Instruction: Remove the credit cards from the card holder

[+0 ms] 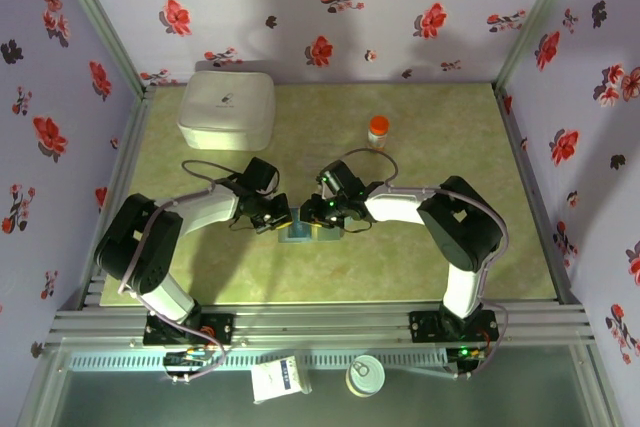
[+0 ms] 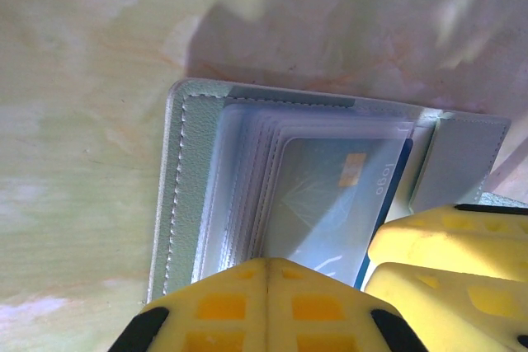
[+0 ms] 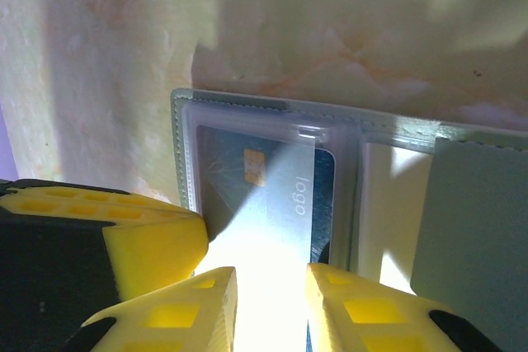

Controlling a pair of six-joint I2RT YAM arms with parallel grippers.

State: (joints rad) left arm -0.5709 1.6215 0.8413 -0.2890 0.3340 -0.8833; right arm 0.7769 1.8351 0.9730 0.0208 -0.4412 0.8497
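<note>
Grey-blue soft material forms the card holder (image 1: 299,231), which lies opened flat near the middle of the tabletop (image 1: 430,247), between the two hands. Clear plastic sleeves (image 2: 239,171) are stacked on its inner panel. A blue credit card (image 3: 239,162), chip side up, sits inside the top sleeve.

The left hand (image 2: 268,307) has its fingers pressed together with nothing between them. The tips rest at the near edge of the sleeve stack. Judged function: pinning the holder down.

The right hand (image 3: 271,302) has its fingers spread a little, straddling a glare-washed strip at the near edge of the blue credit card. Whether the pads touch card or sleeve cannot be told.

Judged step: the card is not yet out of its sleeve, so the task is at an early stage.

Possible faults from here:

1. Sleeve caught with the card. Cause: the fingers close over the clear film as well as the plastic. The card would then stay in the sleeve when the hand pulls.
2. Holder dragged or folded. Cause: the pinning tips bear on one edge only, and sleeve friction may exceed that hold.
3. Card slips free. Cause: thin smooth plastic gives the pads little edge to grip.
4. Hands collide. Cause: they work just beside each other, so a sideways pull leaves little room.
</note>
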